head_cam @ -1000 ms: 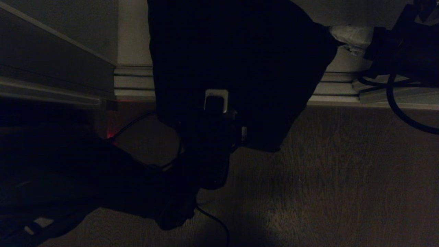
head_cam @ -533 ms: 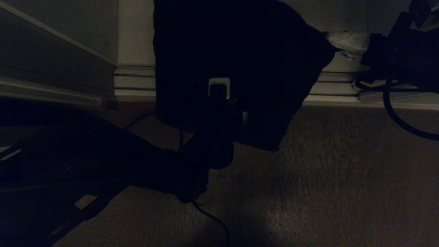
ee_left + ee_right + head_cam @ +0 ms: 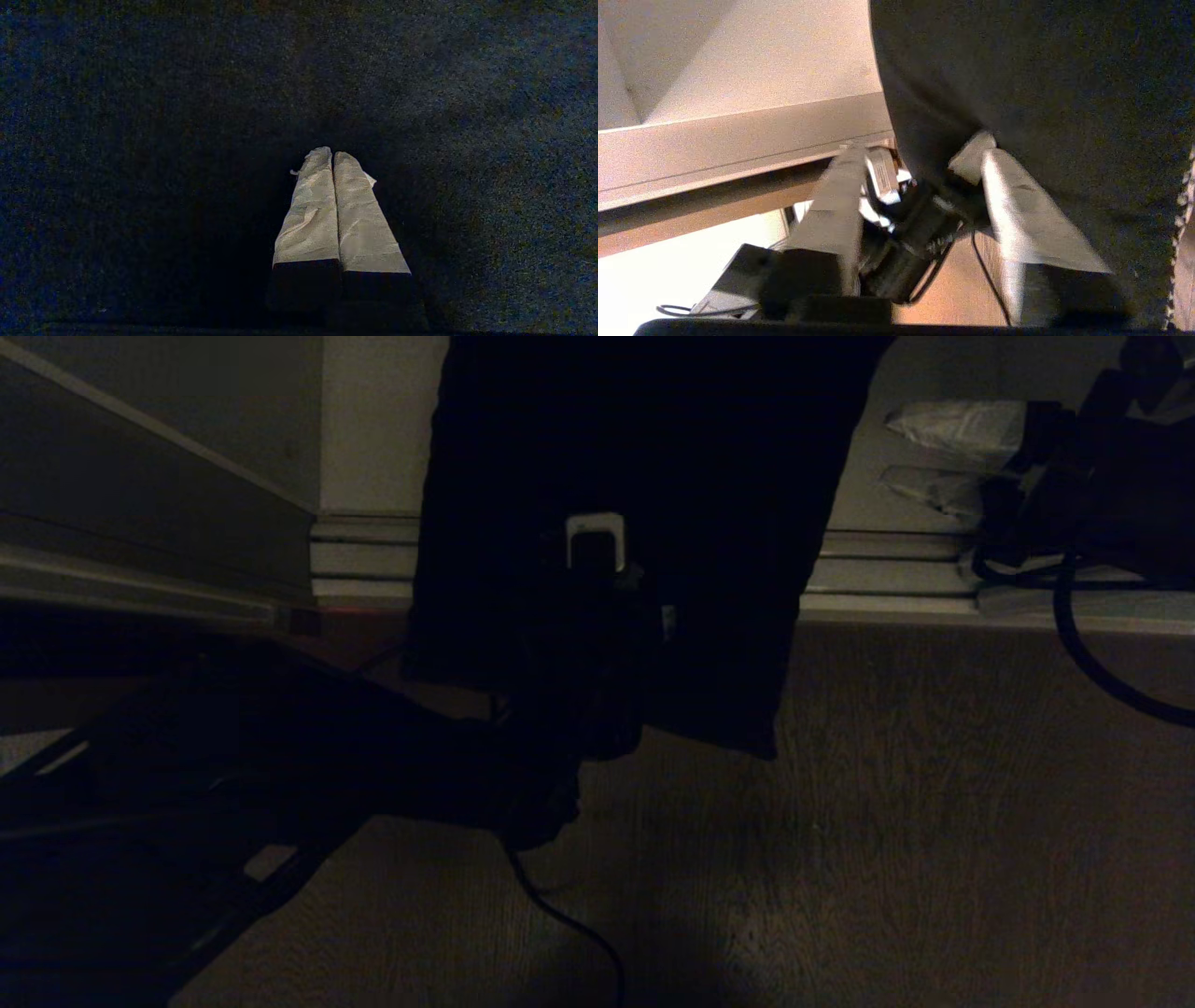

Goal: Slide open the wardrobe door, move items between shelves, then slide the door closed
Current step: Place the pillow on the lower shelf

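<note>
Left tool (image 3: 332,156) pinches the dark cushion (image 3: 644,439), top cut off; right tool (image 3: 920,453) spread.

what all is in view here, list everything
black square fabric cushion: one, black, hanging at the centre in front of the wardrobe opening, clear of the floor
ribbed pale metal floor track: one, pale, running across along the wardrobe's foot, behind the cushion
grey flat panel: one, grey, far left above the track
brown wood-grain floor: one, brown, across the foreground
thin black cable: one, black, trailing over the floor below the left arm
left end effector: one, pale wrapped fingers, shut on the cushion at the centre
right end effector: one, pale wrapped fingers, open, upper right beside the cushion's edge
</note>
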You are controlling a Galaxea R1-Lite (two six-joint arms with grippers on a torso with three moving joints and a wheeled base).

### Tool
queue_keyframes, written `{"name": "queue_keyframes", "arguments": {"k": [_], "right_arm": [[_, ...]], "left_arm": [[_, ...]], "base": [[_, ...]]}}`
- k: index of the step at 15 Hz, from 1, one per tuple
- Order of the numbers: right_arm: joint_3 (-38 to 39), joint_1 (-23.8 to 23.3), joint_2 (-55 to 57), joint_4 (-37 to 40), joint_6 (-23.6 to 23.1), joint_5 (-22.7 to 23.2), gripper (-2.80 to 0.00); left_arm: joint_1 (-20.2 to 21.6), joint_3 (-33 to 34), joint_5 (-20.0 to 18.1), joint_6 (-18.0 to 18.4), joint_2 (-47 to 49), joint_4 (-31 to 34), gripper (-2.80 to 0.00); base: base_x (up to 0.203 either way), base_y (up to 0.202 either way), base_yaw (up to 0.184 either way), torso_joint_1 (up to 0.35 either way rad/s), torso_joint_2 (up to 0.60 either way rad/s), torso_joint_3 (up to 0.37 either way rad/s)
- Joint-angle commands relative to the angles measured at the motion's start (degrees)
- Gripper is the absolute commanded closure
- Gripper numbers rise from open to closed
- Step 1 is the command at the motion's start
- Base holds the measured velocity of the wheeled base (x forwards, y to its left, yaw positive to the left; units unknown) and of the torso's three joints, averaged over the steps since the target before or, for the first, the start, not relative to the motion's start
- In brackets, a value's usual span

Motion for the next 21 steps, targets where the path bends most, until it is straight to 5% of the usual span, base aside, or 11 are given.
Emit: {"name": "queue_keyframes", "arguments": {"k": [1,12,13,15,21], "right_arm": [[0.9,0.0,-1.6,-0.1,0.2,0.1,-2.80],[14.4,1.1,-9.6,5.4,0.2,1.7,-2.80],[15.7,1.2,-9.6,5.1,0.2,1.7,0.00],[16.7,1.3,-8.7,5.5,0.3,1.7,0.00],[18.3,1.4,-1.9,5.0,0.4,1.6,0.00]], "left_arm": [[0.7,-3.0,0.2,0.1,0.6,0.8,0.00],[3.2,-19.2,0.2,0.5,6.8,5.2,0.00],[3.4,-21.8,0.2,1.3,7.8,5.1,0.00],[3.5,-27.4,0.3,3.5,10.1,4.9,0.00],[3.5,-28.1,2.9,5.0,8.3,-1.5,0.00]], "base": [[0.000,0.000,0.000,0.000,0.00,0.000],[0.000,0.000,0.000,0.000,0.00,0.000],[0.000,0.000,0.000,0.000,0.00,0.000],[0.000,0.000,0.000,0.000,0.00,0.000],[0.000,0.000,0.000,0.000,0.00,0.000]]}}
